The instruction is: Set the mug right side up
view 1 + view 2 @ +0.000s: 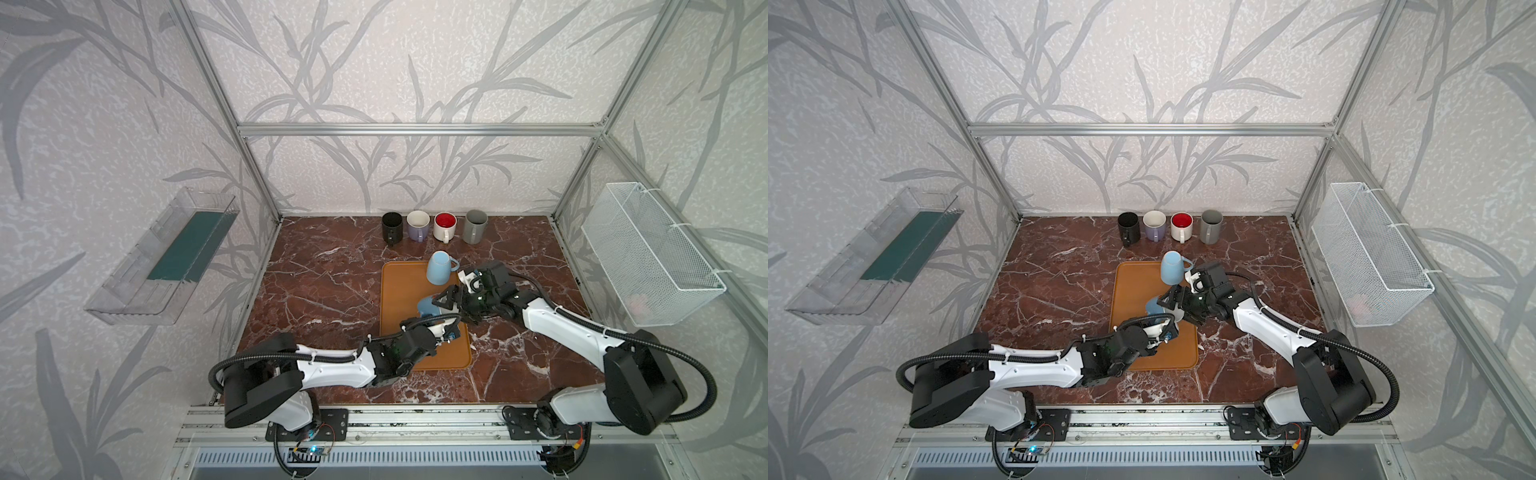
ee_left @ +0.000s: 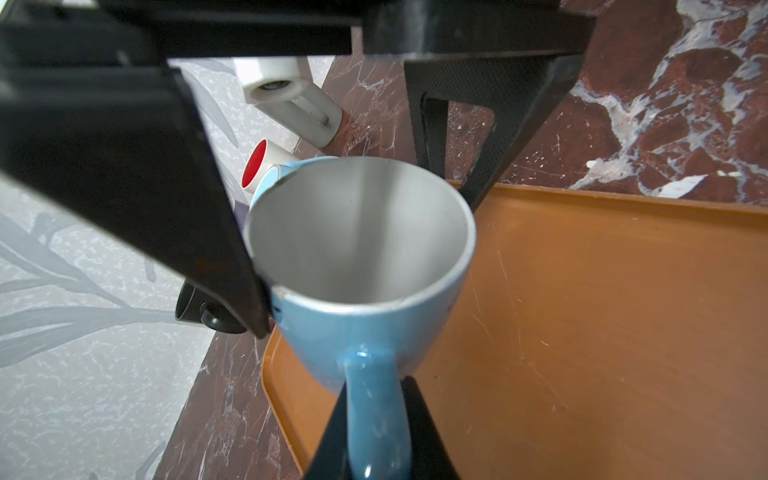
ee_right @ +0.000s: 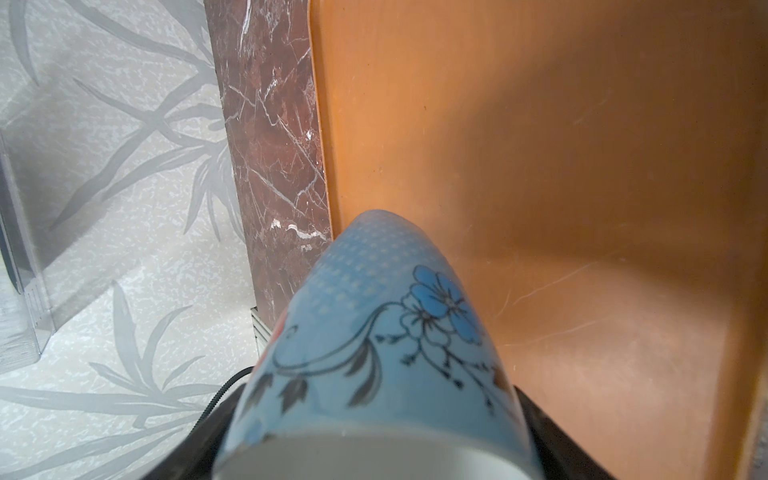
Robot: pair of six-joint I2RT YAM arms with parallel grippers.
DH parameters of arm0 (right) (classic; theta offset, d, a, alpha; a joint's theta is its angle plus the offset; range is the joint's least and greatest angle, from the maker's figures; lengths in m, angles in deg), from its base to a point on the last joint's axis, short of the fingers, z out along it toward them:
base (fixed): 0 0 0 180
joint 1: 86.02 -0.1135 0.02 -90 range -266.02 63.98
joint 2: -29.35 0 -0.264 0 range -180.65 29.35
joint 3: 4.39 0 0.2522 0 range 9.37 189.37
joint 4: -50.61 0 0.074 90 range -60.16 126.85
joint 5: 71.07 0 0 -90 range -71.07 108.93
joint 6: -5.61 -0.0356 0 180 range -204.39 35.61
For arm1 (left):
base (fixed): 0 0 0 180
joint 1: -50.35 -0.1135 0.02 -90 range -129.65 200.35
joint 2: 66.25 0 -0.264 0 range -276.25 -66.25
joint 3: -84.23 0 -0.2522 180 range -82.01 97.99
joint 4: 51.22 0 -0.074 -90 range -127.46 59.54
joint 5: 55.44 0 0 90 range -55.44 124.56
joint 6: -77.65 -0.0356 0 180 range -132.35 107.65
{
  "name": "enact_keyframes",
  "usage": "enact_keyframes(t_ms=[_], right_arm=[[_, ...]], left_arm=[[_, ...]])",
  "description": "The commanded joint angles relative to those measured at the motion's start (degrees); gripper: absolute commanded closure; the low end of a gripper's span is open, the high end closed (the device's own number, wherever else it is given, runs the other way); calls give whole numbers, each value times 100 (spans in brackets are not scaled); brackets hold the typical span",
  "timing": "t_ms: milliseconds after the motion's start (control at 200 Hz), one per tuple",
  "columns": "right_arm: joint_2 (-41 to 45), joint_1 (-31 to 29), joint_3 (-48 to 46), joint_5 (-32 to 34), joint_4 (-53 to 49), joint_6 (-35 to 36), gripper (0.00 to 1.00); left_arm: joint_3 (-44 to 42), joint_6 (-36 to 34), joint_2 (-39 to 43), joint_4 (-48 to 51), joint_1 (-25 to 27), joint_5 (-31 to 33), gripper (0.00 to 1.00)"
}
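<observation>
**Handle pinched, mug lying sideways**

Closest to the left wrist camera: blue handle (image 2: 376, 415), pinched tight in the left jaws, closed almost all the way. Joined to the flower mug (image 2: 365, 328), up over the orange tray (image 2: 602, 311), near its middle. Not touching the tray, held clear above it. Lying on its side: long way flat, white mouth facing the right arm, bottom end facing the robot's left. Hugged near the rim by the right jaws, spread wide, one on each side, both touching. Looks about halfway turned. Next, most likely: swing the mouth up and the bottom down, then set down on the tray. With the handle sticking out toward the left arm, maybe easiest to roll from that side. Further out: plain blue mug (image 1: 439, 269) upside down at the tray's far end, then a row of upright mugs (image 1: 417, 226) at the back of the marble worktop (image 1: 324, 291).
</observation>
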Motion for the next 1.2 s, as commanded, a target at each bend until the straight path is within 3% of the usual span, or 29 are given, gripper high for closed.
enact_keyframes(t_ms=[0, 450, 1195], right_arm=[[106, 19, 257, -525, 404, 182, 19], [216, 112, 212, -518, 612, 66, 15], [70, 125, 47, -773, 1025, -147, 8]], left_arm=[[-102, 776, 372, -173, -273, -113, 100], [-459, 1399, 1014, -262, -1009, -325, 100], [-600, 1427, 1083, -500, -1074, -77, 100]])
